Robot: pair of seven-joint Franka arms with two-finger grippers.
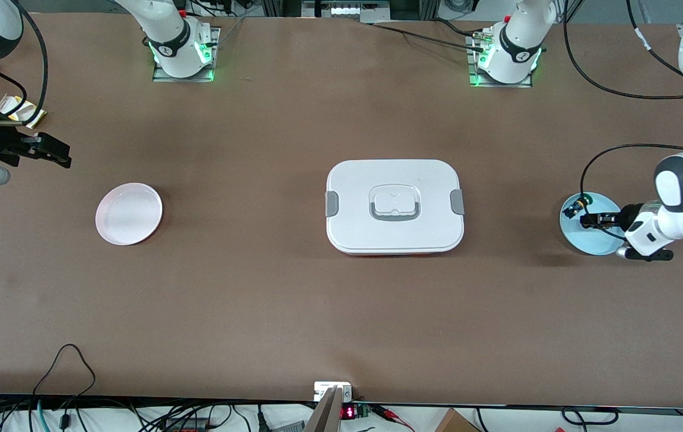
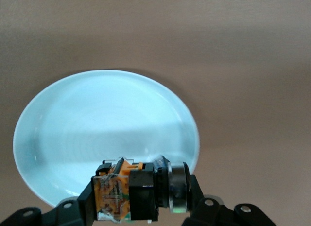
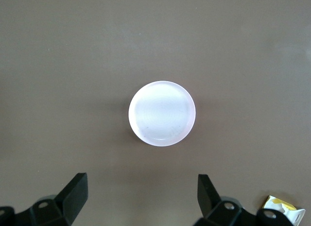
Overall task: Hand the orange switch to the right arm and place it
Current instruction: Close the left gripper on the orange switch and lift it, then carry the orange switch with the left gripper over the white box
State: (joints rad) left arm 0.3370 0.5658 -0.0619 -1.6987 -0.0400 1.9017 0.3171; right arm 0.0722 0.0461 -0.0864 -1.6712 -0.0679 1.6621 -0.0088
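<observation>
The orange switch (image 2: 141, 187), a small black piece with an orange end and a silver ring, sits crosswise between the jaws of my left gripper (image 2: 140, 199), which is shut on it. It hangs just above a light blue plate (image 2: 97, 119) at the left arm's end of the table. In the front view the switch (image 1: 574, 210) shows at the left gripper (image 1: 590, 219) over that plate (image 1: 593, 243). My right gripper (image 1: 53, 153) hangs open and empty at the right arm's end, with a pink plate (image 3: 162, 113) seen past its fingers (image 3: 77, 192).
A white lidded box (image 1: 394, 207) with grey clasps stands mid-table. The pink plate (image 1: 128, 213) lies between it and the right gripper. A small green piece (image 1: 585, 197) shows at the blue plate's rim. A yellow packet (image 1: 20, 111) lies near the right arm.
</observation>
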